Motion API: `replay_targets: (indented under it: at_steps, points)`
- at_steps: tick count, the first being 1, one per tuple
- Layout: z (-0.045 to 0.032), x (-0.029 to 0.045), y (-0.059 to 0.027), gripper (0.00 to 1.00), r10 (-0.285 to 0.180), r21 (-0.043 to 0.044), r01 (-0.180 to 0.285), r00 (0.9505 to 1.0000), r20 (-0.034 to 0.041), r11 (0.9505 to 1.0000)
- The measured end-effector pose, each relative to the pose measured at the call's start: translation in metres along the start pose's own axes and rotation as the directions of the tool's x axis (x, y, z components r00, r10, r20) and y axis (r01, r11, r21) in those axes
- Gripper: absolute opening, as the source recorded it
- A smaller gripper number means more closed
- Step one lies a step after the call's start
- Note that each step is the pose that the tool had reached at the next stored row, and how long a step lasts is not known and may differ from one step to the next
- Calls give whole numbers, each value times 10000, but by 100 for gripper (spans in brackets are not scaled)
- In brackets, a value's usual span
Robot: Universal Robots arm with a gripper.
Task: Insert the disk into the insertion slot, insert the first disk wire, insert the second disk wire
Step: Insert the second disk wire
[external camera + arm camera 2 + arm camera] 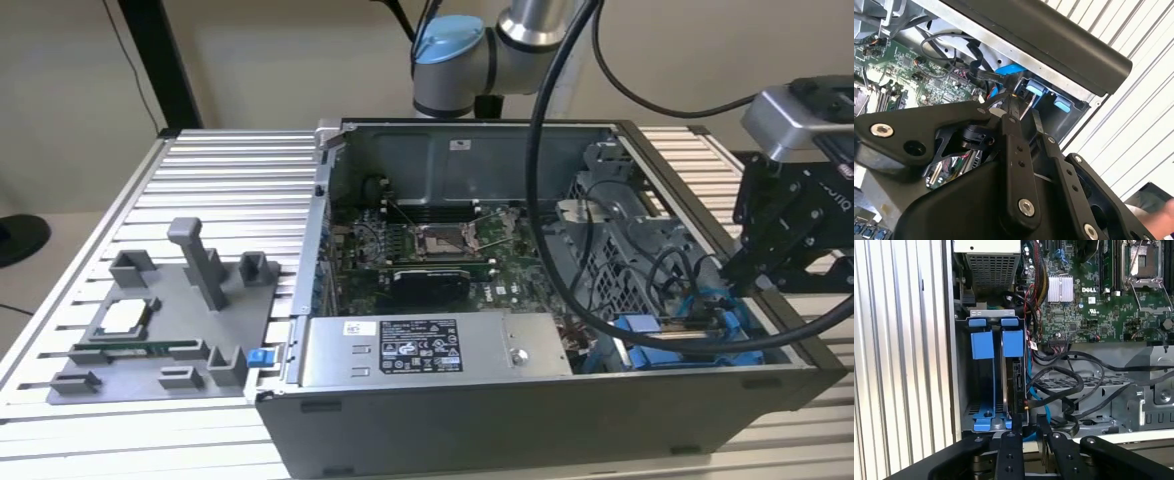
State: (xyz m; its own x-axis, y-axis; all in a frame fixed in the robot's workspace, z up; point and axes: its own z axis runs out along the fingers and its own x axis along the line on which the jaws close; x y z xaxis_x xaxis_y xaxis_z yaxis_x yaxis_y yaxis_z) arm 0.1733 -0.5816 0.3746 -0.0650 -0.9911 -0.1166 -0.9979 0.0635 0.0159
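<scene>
- Now the gripper [738,278] hangs over the open computer case [534,420], at its near corner on the exterior view's right.
- The disk [1016,380] stands on edge inside the insertion slot [982,344], under a blue tab.
- The claw sits just beside the disk's end, among black cables [1079,358]; it is open, not clamped.

Both wrist views near insertion slot [982,344] [1035,90]
</scene>
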Motion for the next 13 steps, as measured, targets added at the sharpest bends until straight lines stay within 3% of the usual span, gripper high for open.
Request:
replay_targets:
  at_steps: [13]
  points:
    - [4, -23, -74, 100, 0, 4, 0, 10000, 2, 10000]
